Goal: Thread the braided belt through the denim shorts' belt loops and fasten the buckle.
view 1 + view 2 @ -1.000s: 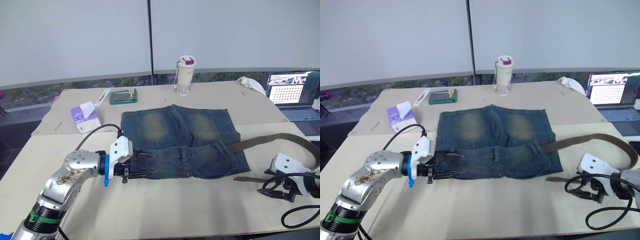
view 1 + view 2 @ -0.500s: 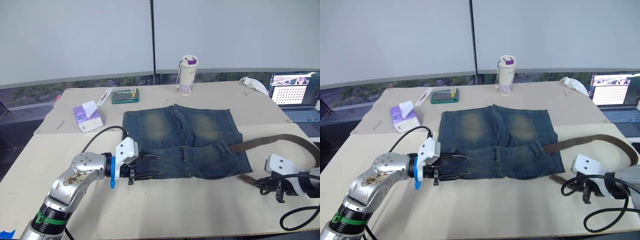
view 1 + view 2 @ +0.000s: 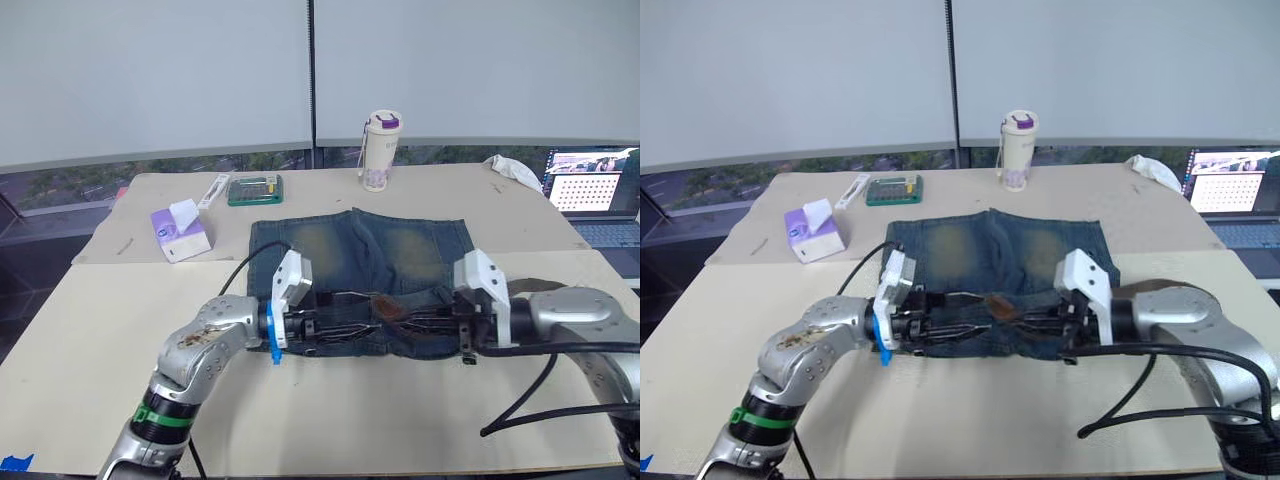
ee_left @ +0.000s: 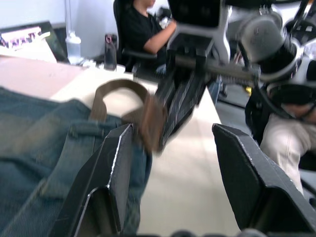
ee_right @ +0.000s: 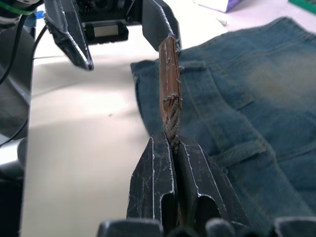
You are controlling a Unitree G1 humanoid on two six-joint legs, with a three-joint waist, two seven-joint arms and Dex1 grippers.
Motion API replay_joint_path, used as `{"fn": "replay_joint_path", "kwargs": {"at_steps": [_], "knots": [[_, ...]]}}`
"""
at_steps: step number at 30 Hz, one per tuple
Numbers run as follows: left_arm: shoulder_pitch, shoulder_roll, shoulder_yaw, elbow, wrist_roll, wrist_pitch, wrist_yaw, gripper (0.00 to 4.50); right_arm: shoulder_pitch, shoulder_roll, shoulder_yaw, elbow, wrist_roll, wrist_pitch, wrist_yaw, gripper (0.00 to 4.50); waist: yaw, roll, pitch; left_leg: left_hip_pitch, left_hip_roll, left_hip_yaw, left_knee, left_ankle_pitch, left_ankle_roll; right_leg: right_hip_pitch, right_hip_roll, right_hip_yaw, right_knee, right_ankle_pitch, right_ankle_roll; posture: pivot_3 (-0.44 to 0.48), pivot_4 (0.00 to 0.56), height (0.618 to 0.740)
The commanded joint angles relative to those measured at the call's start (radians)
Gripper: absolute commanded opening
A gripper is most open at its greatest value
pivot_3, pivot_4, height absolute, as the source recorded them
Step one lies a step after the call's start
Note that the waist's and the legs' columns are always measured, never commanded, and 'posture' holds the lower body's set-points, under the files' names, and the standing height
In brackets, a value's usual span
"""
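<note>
I'm mid-handover at the waistband. My right gripper (image 5: 170,148) has its fingers pinched tight on the tip of the braided belt (image 5: 169,84), holding it out over the near edge of the denim shorts (image 3: 360,250), which lie flat mid-counter (image 3: 100,330). The rest of the strap trails off toward 3 o'clock. My left gripper (image 4: 168,148) faces it with fingers half open, gripping nothing. Next, I judge, I must close my left gripper on the tip and take it from my right.
</note>
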Motion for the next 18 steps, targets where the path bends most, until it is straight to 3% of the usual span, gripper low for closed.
{"fn": "replay_joint_path", "kwargs": {"at_steps": [1, 11, 14, 18], "knots": [[-0.026, -0.015, -0.016, -0.004, -0.019, 0.002, -0.019, 2.71, -0.027, 0.016, 0.029, -0.027, 0.008, -0.013, -0.017, 0.02, -0.003, 0.000, 0.000, 0.000, 0.000, 0.000, 0.000, 0.000, 0.000, 0.000, 0.000, 0.000, 0.000, 0.000, 0.000, 0.000, 0.150, 0.740], [-0.027, 0.005, -0.023, 0.008, -0.064, 0.059, -0.083, 2.71, -0.039, 0.010, 0.063, -0.016, -0.006, -0.041, -0.018, 0.02, -0.008, 0.000, 0.000, 0.000, 0.000, 0.000, 0.000, 0.000, 0.000, 0.000, 0.001, 0.000, 0.000, 0.000, 0.000, 0.000, 0.150, 0.740], [-0.026, 0.003, -0.019, 0.018, -0.052, 0.049, -0.078, 1.93, -0.032, 0.006, 0.060, -0.008, -0.014, -0.052, -0.016, 0.00, -0.008, 0.000, 0.000, 0.000, 0.000, 0.000, 0.000, 0.000, 0.000, 0.000, 0.000, 0.000, 0.000, 0.000, 0.000, 0.000, 0.150, 0.740], [-0.024, 0.002, -0.019, 0.029, -0.033, 0.032, -0.067, 0.53, -0.031, 0.009, 0.053, -0.003, -0.011, -0.060, -0.021, 0.00, -0.008, 0.000, 0.000, 0.000, 0.000, 0.000, 0.000, 0.000, 0.000, 0.000, 0.001, 0.000, 0.000, 0.000, 0.000, 0.000, 0.150, 0.740]]}}
